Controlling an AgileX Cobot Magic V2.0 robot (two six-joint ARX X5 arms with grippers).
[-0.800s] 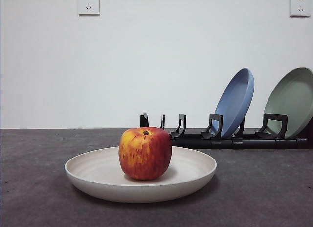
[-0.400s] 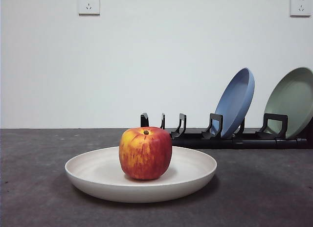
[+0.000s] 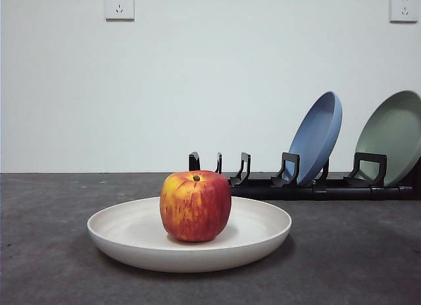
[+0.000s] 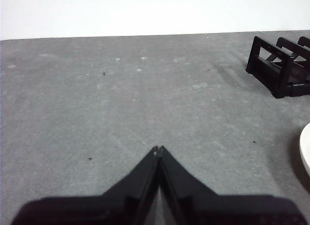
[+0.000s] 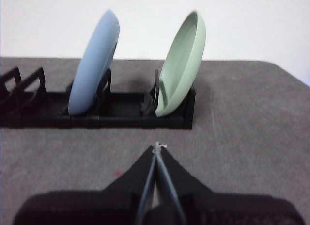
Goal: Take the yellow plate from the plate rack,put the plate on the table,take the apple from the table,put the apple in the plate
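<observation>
Taking the yellow plate (image 3: 189,236) as the landmark and reading from its left side across: the left gripper (image 4: 158,150) hangs low over bare counter (image 3: 46,252) to the plate's left, its two jaws clenched tip to tip on nothing. In the left wrist view only a pale sliver of the plate's rim (image 4: 305,152) shows at the frame edge, with the empty end of the plate rack (image 4: 278,65) beyond it.

The plate itself lies flat on the counter, and the apple (image 3: 195,206) stands upright inside it, near the middle, stem dimple up. No gripper touches either one, so both placements look done and the task seems complete.

Behind the plate and off to its right runs the plate rack (image 3: 309,187), its long axis crossing the front view from side to side. The slots nearest the plate are empty; farther right a blue plate (image 3: 317,137) and then a pale green plate (image 3: 393,137) lean in their slots.

The right gripper (image 5: 158,148) is still moving on that side of the plate, jaws likewise clenched and empty, facing the two racked plates square on, well apart from the apple.

If any further move were called for, the relation that counts is that the apple lies between the two grippers, with the left one seemingly nearer the plate, since its rim shows in that wrist view.
</observation>
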